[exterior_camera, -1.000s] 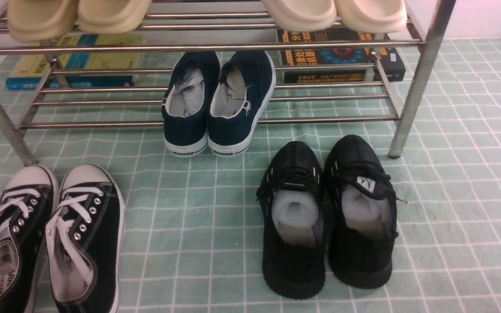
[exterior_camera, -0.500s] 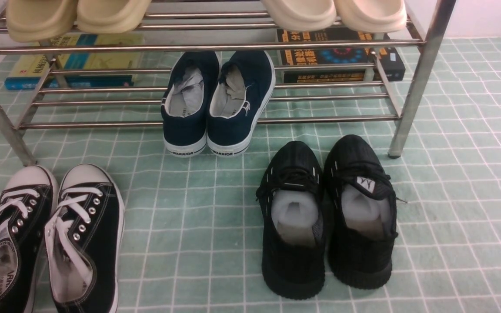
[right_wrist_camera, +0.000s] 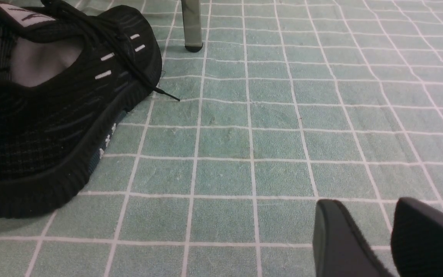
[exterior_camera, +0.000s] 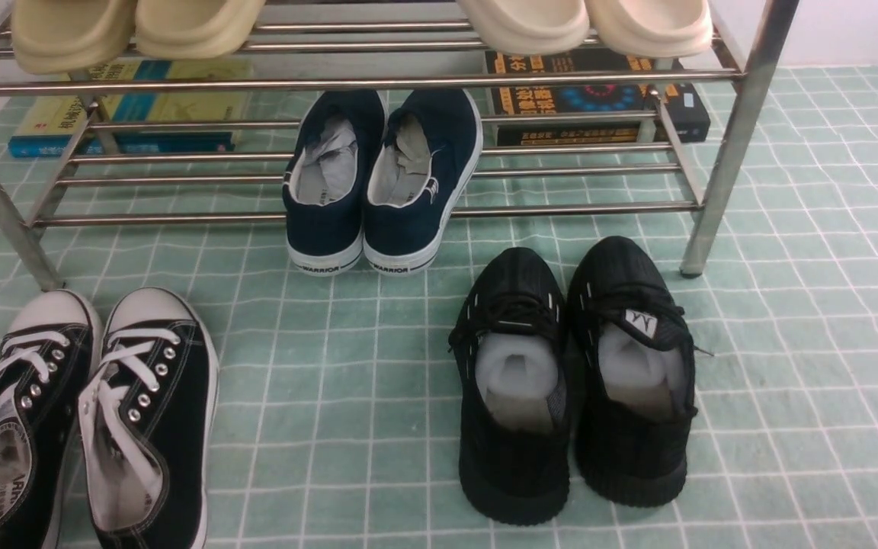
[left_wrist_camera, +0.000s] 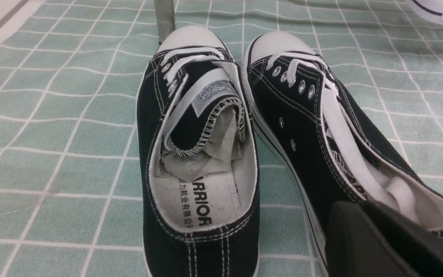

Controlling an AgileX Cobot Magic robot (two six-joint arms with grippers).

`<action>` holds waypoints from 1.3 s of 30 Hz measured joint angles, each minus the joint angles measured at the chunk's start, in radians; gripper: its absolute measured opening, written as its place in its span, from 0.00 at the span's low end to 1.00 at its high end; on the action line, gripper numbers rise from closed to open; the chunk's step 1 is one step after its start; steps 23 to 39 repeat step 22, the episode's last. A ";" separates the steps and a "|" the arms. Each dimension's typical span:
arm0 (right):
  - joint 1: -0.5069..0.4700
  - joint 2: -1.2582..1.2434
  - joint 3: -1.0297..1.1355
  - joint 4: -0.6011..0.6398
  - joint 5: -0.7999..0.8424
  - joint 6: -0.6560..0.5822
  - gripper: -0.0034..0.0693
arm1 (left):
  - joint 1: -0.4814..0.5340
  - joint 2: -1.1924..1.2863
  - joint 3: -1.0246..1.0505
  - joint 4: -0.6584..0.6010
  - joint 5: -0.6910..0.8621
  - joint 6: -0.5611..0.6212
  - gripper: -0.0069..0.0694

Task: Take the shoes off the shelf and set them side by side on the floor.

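The two black canvas shoes (exterior_camera: 88, 412) stand side by side on the green grid floor (exterior_camera: 332, 396) at the front left, toes toward the shelf (exterior_camera: 378, 82). Both are off its bars. The left wrist view shows them from behind (left_wrist_camera: 198, 154). The left gripper (left_wrist_camera: 363, 215) is a dark mass in front of the heel of the sneaker nearer it, with no gap showing. In the right wrist view the right gripper (right_wrist_camera: 371, 215) hovers low over bare floor, its jaws slightly apart and holding nothing. Neither gripper appears in the front view.
Navy slip-ons (exterior_camera: 382, 183) sit on the shelf's lower tier, heels over its front bar. All-black knit sneakers (exterior_camera: 572, 374) stand on the floor at centre right, near the shelf leg (exterior_camera: 728, 152). Slippers (exterior_camera: 134, 27) fill the top tier. Books (exterior_camera: 599, 99) lie behind.
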 joint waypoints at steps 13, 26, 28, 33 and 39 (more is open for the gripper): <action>0.000 0.000 0.000 0.000 0.000 0.000 0.37 | 0.000 0.000 0.000 0.000 0.000 0.000 0.19; 0.000 0.000 0.000 0.000 0.000 0.000 0.37 | 0.000 0.000 0.000 0.000 0.000 0.000 0.19; 0.000 0.000 0.000 0.000 0.000 0.000 0.37 | 0.000 0.000 0.000 0.000 0.000 0.000 0.19; 0.000 0.000 0.000 0.000 0.000 0.000 0.37 | 0.000 0.000 0.000 0.000 0.000 0.000 0.19; 0.000 0.000 0.000 0.000 0.000 0.000 0.37 | 0.000 0.000 0.000 0.000 0.000 0.000 0.19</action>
